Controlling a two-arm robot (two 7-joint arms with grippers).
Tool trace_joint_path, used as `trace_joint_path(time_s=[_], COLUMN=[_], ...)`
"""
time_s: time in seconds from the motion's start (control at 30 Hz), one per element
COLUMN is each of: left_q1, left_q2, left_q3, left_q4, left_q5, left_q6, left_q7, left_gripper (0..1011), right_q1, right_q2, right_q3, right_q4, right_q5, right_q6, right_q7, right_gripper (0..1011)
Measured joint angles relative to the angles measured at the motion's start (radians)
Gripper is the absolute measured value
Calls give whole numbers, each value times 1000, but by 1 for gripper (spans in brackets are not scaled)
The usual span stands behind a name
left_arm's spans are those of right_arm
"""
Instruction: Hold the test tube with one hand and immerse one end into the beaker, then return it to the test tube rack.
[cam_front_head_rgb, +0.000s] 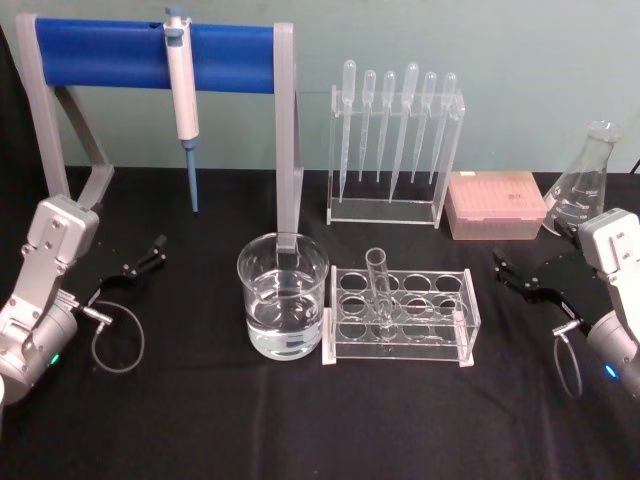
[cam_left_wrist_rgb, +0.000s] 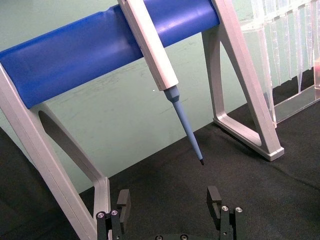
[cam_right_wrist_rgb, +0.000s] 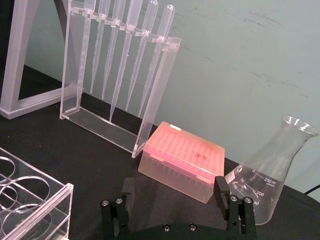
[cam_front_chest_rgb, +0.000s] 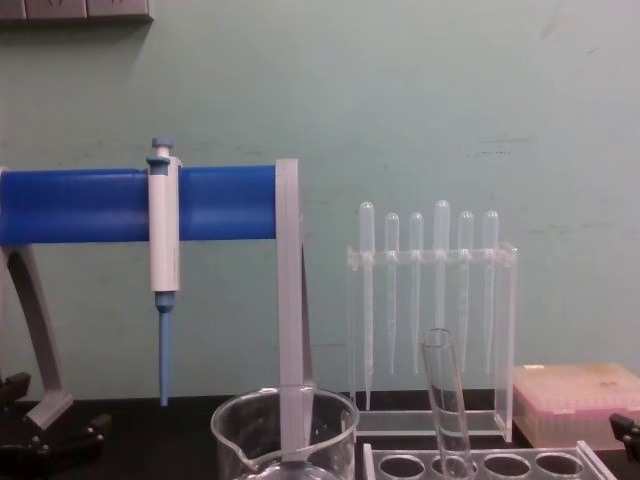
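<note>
A clear glass round-bottomed test tube (cam_front_head_rgb: 380, 290) stands in a clear acrylic test tube rack (cam_front_head_rgb: 465, 310) at the middle of the black tabletop (cam_front_head_rgb: 200, 420). It sits in the 2nd hole from the robot's left, and its open rim leans slightly toward that side. Just to the left of the rack is a wide clear glass beaker (cam_front_head_rgb: 283, 300) with a pour spout, about half full of clear liquid. Whether beaker and rack touch cannot be told.

Neither gripper holds anything. The black 2-fingered left gripper (cam_left_wrist_rgb: 169, 199) sits low over the table at the left, well apart from the beaker, with its fingers spread wide. It faces a white-and-blue pipettor (cam_left_wrist_rgb: 150, 47) that hangs on a blue-barred grey stand (cam_left_wrist_rgb: 75, 55). The black 2-fingered right gripper (cam_right_wrist_rgb: 173, 192) sits low at the right, near the rack's right end but not touching it, and its fingers are likewise apart.

Behind the rack, a clear acrylic holder (cam_front_head_rgb: 385, 210) carries 6 thin bulb-topped plastic pipettes (cam_front_head_rgb: 410, 120). To its right are a pink translucent tip box (cam_front_head_rgb: 495, 205) and a clear glass conical flask (cam_front_head_rgb: 585, 185).
</note>
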Motion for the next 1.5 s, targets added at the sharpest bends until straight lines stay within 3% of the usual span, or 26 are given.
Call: trace_joint_path(time_s=[1.3, 1.5], left_q1=[0, 0], left_q2=[0, 0], left_q3=[0, 0], left_q4=[0, 0], left_q5=[0, 0], left_q6=[0, 0], left_q7=[0, 0], left_gripper=[1000, 1000], right_q1=[0, -84], right_q2=[0, 23], right_q3=[0, 25], right_q4=[0, -89], right_q5=[0, -34], right_q6=[0, -7], right_q7=[0, -40], right_gripper=[1003, 1003])
